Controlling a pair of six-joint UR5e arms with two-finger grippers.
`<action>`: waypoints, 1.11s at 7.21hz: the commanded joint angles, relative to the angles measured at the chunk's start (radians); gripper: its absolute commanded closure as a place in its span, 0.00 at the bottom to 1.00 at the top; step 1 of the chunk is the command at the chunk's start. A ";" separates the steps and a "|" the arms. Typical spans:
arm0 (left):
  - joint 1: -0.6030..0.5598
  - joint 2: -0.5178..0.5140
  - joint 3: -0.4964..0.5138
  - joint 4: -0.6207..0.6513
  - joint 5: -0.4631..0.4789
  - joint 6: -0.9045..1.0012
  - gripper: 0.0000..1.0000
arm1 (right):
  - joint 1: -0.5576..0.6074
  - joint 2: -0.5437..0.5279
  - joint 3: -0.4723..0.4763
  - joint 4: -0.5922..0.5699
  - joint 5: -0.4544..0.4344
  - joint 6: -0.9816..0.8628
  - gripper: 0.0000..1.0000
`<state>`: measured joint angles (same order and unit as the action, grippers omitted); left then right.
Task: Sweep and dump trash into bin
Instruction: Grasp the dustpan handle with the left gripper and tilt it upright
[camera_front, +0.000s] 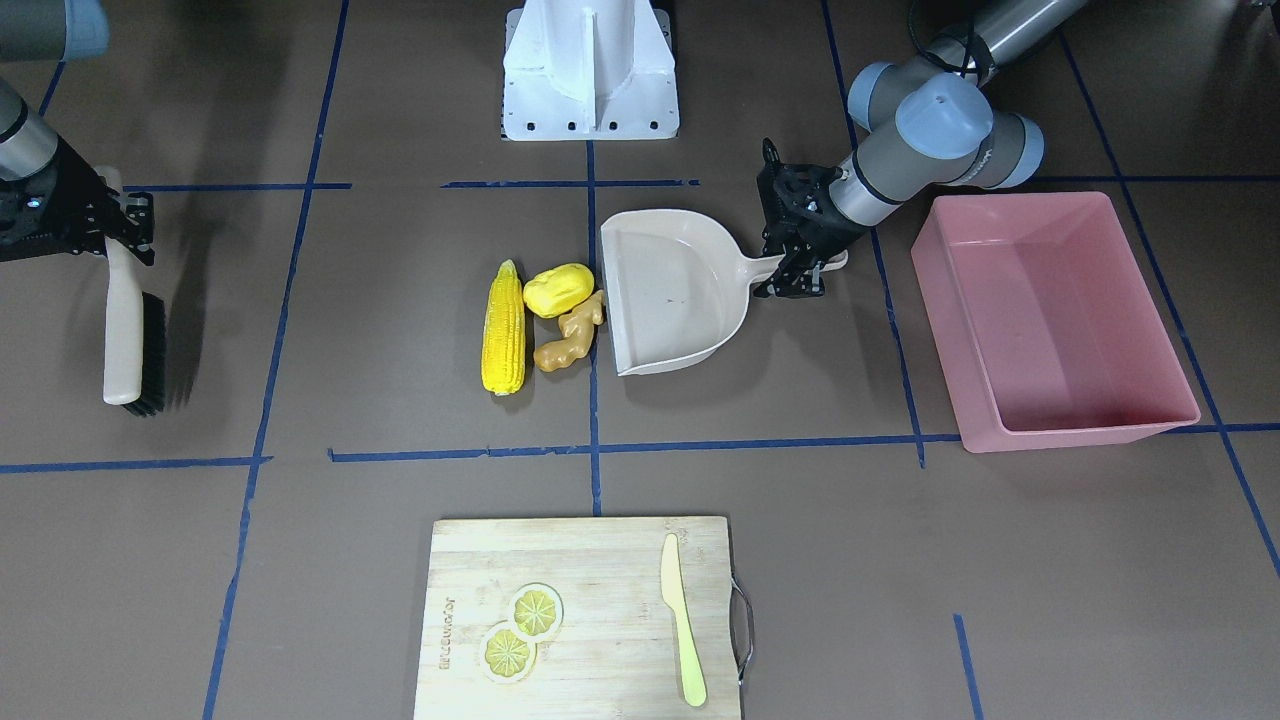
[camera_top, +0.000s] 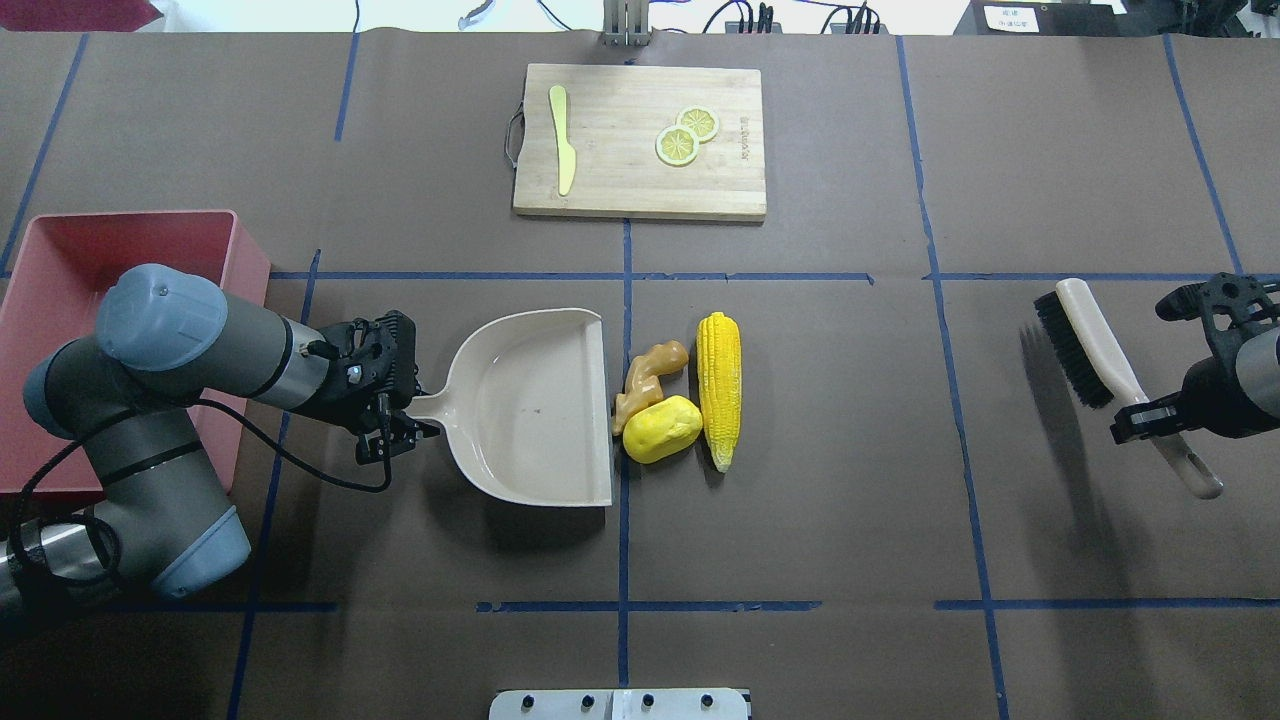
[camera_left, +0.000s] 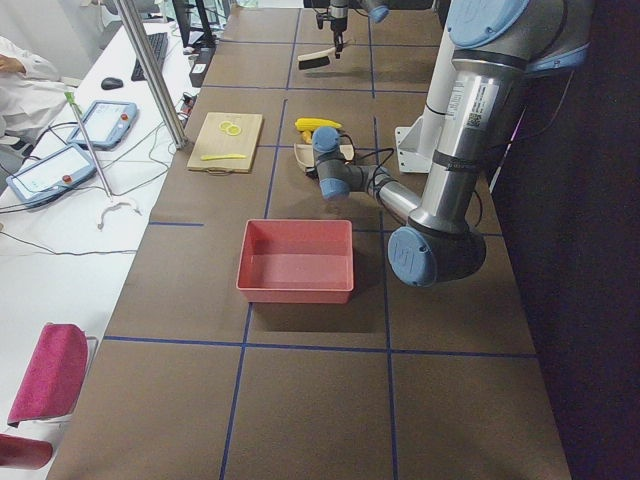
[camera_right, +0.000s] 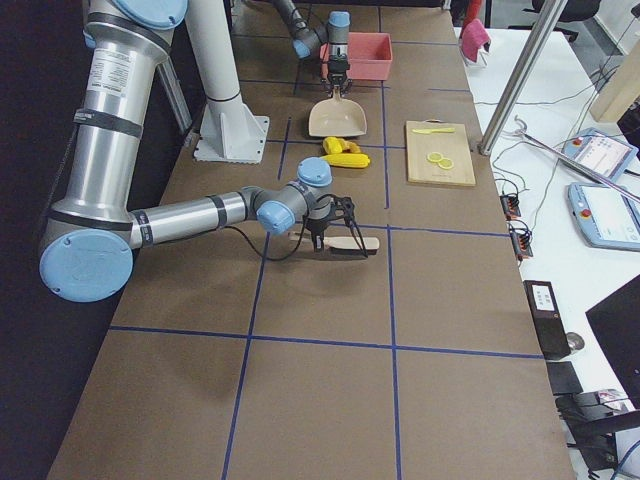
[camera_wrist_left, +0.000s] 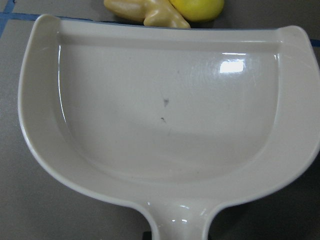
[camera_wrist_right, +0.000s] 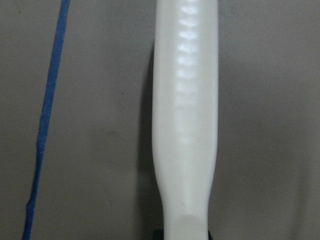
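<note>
The trash lies mid-table: a long corn cob (camera_top: 720, 388), a lumpy yellow piece (camera_top: 662, 429) and a tan ginger root (camera_top: 648, 377). They sit just off the open lip of the beige dustpan (camera_top: 530, 410). My left gripper (camera_top: 400, 420) is shut on the dustpan's handle. The left wrist view shows the empty pan (camera_wrist_left: 165, 110) with the ginger (camera_wrist_left: 145, 10) at its lip. The pink bin (camera_top: 60, 260) stands behind my left arm, empty in the front view (camera_front: 1040, 300). My right gripper (camera_top: 1150, 415) is shut on the handle of a black-bristled brush (camera_top: 1085, 345), far right of the trash.
A wooden cutting board (camera_top: 640, 140) at the far side carries a pale knife (camera_top: 563, 140) and two lemon slices (camera_top: 685, 137). The robot's white base (camera_front: 590, 70) stands at the near middle. Blue tape lines cross the brown table.
</note>
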<state>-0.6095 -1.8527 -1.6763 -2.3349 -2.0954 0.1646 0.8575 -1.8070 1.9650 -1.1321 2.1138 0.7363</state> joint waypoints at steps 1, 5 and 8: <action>-0.044 0.006 -0.020 0.022 -0.003 0.013 0.93 | 0.000 0.000 0.000 0.000 0.000 0.000 1.00; -0.041 -0.037 -0.212 0.510 0.006 0.247 1.00 | 0.000 0.000 0.002 0.000 0.002 0.000 1.00; -0.019 -0.080 -0.162 0.526 0.043 0.237 1.00 | -0.005 0.001 0.009 0.002 0.011 0.002 1.00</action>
<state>-0.6320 -1.9122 -1.8629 -1.8181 -2.0640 0.4050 0.8538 -1.8061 1.9691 -1.1307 2.1182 0.7366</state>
